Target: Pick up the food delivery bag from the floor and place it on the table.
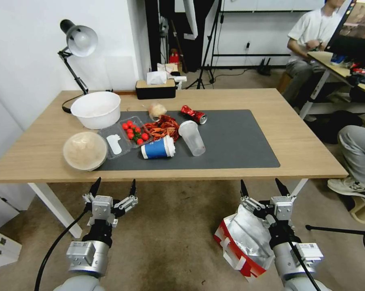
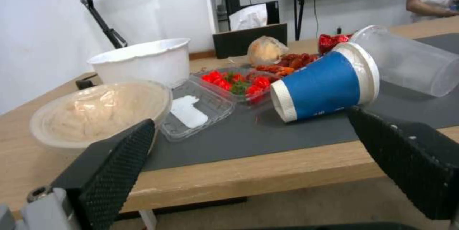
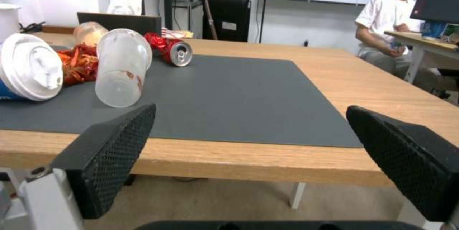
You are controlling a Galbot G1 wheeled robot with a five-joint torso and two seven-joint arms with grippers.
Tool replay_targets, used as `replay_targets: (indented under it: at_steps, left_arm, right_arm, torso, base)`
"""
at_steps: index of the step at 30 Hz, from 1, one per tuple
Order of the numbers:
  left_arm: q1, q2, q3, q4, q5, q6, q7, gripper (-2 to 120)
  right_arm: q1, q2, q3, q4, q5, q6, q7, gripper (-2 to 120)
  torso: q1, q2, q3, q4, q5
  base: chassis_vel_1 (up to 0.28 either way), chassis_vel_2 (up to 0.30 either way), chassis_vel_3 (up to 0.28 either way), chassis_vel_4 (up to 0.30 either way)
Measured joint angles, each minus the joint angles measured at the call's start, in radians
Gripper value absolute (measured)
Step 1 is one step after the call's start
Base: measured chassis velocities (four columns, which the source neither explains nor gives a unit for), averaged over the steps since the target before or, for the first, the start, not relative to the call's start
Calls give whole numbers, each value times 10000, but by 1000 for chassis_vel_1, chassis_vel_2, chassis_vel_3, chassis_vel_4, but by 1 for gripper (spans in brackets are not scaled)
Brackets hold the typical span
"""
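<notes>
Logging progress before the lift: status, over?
Left gripper and right gripper open, empty, below the table edge. Bag on the floor under the right arm. Cups crowd table's middle.

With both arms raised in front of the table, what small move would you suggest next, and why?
Probably lower the right tool toward the food delivery bag. The bag lies on the floor beneath that arm, and both the right tool and the left tool are open and hold nothing.
</notes>
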Motion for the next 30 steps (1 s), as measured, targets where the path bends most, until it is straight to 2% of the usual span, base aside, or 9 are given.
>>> replay_targets:
  at_steps: [13,15,17,19,20,21,22,25,30]
  left_arm:
    - [0,57,33,-43,-186,161,-88,100]
    - [0,173,108,-186,-518,506,-277,100]
    - [1,487,317,-538,-1392,1432,-782,100]
    - [1,558,363,-621,-1587,1648,-898,100]
    - [1,720,474,-813,-2051,2138,-1161,100]
    - [2,878,578,-985,-2485,2600,-1413,100]
    - [2,878,578,-985,-2485,2600,-1413,100]
    - [5,1259,841,-1430,-3580,3768,-2039,100]
    - [6,1344,895,-1522,-3823,4032,-2181,100]
  right_arm:
    - [-89,62,-20,75,-2,-160,-67,100]
    - [-317,223,-119,258,-20,-557,-241,100]
    - [-934,668,-365,773,-96,-1668,-725,100]
    - [-1048,751,-409,866,-111,-1867,-815,100]
    - [-1341,961,-528,1103,-132,-2353,-1047,100]
    - [-1462,1054,-577,1171,-82,-2434,-1165,100]
    - [-1462,1054,-577,1171,-82,-2434,-1165,100]
    - [-1520,1079,-623,1206,17,-2410,-1227,100]
    - [-1515,1079,-624,1210,25,-2320,-1229,100]
  torso:
    - [0,0,0,3,-1]
    - [0,0,0,2,2]
    - [0,0,0,-1,-1]
    - [0,0,0,-1,-2]
    - [0,1,0,-2,-4]
    - [-1,0,0,-4,-4]
    - [-1,0,0,-4,-4]
    - [0,0,0,-1,1]
    - [0,1,0,0,0]
  base:
    - [0,0,0,0]
    - [0,0,0,0]
    - [0,0,0,0]
    - [0,0,0,0]
    - [0,0,0,0]
    - [0,0,0,0]
    - [0,0,0,0]
    - [0,0,0,0]
    - [0,0,0,0]
